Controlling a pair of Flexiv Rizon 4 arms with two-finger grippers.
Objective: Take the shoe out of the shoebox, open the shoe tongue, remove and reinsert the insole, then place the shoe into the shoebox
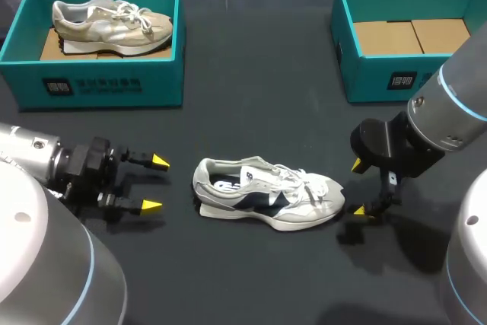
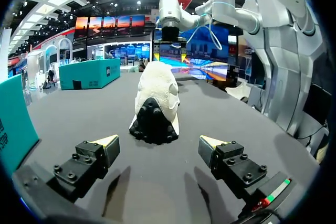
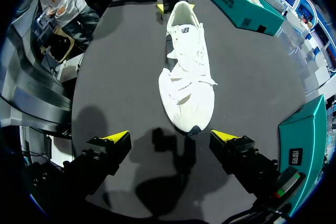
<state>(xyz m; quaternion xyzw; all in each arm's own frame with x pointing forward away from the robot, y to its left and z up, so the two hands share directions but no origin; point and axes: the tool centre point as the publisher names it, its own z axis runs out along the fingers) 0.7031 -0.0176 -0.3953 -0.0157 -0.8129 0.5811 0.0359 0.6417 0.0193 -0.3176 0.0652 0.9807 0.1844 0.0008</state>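
Left hand [image 1: 156, 183] [image 2: 158, 142] sits at 9 o'clock of the shoe [image 1: 266, 194] [image 2: 156, 100] [image 3: 186, 72]. Its yellow-tipped fingers are spread wide and grip nothing, and they point at the heel without touching it. At 10 o'clock on the dark tabletop [image 1: 259, 97] stands the left shoebox [image 1: 99, 81], teal, with a tan shoe [image 1: 110, 24] lying inside it.

The shoe stands upright on its sole near 6 o'clock on the tabletop, outside both boxes. Its heel is toward the left hand and its toe toward the right hand [image 1: 360, 188] [image 3: 169, 137]. The upper is white and pale grey with navy side panels. White laces run loosely up the front over the tongue, above a white midsole. The heel has a black tread block, seen in the left wrist view. A dark insole with pale print shows through the collar.

The right hand is at 3 o'clock of the shoe, just beyond the toe and apart from it, with its fingers wide apart and holding nothing. The right shoebox [image 1: 380, 78], also teal, stands at 2 o'clock, and its brown cardboard floor is showing.
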